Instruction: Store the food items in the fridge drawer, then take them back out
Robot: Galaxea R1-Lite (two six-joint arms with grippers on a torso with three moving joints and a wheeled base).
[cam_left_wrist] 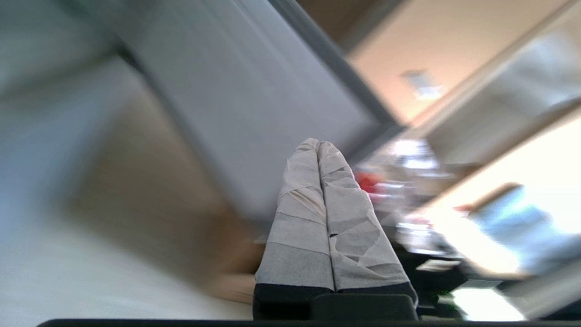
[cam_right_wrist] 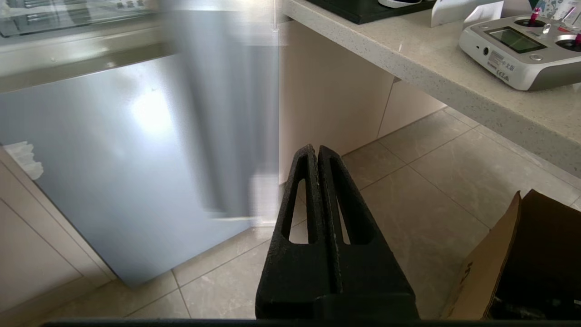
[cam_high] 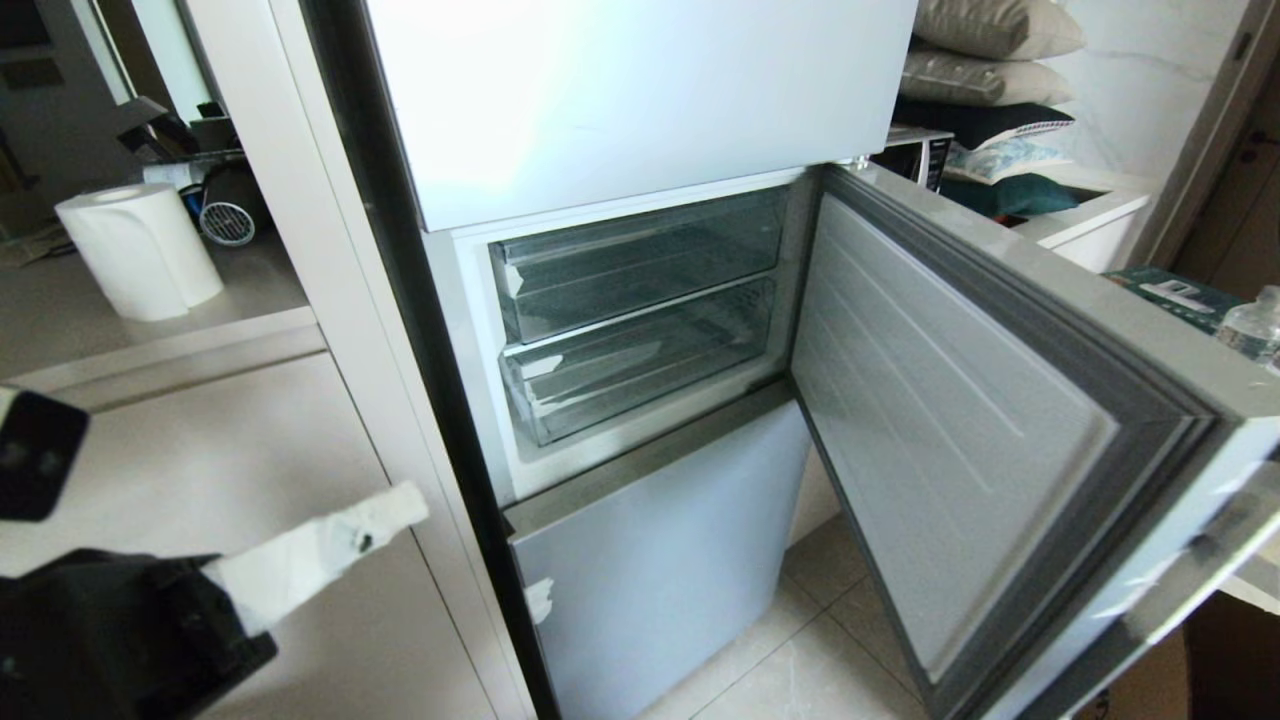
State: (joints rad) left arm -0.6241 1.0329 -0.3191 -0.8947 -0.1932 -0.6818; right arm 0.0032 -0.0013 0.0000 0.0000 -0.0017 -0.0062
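Note:
The fridge's middle compartment stands open. Inside, two clear plastic drawers are stacked, an upper one [cam_high: 640,262] and a lower one [cam_high: 640,365], both pushed in and looking empty. My left gripper [cam_high: 412,503] is low at the left, in front of the cabinet beside the fridge. Its white-taped fingers [cam_left_wrist: 299,213] are pressed together with nothing between them. Beyond them the left wrist view shows a small red smear [cam_left_wrist: 366,181], too blurred to name. No food shows in the head view. My right gripper [cam_right_wrist: 316,149] is shut and empty, hanging over the floor tiles.
The compartment door [cam_high: 950,420] swings wide to the right, with the silver-blue lower door [cam_high: 660,560] below. A paper towel roll [cam_high: 140,250] sits on the left counter and a water bottle [cam_high: 1255,325] at far right. A cardboard box [cam_right_wrist: 522,263] and a remote controller [cam_right_wrist: 517,43] are near the right arm.

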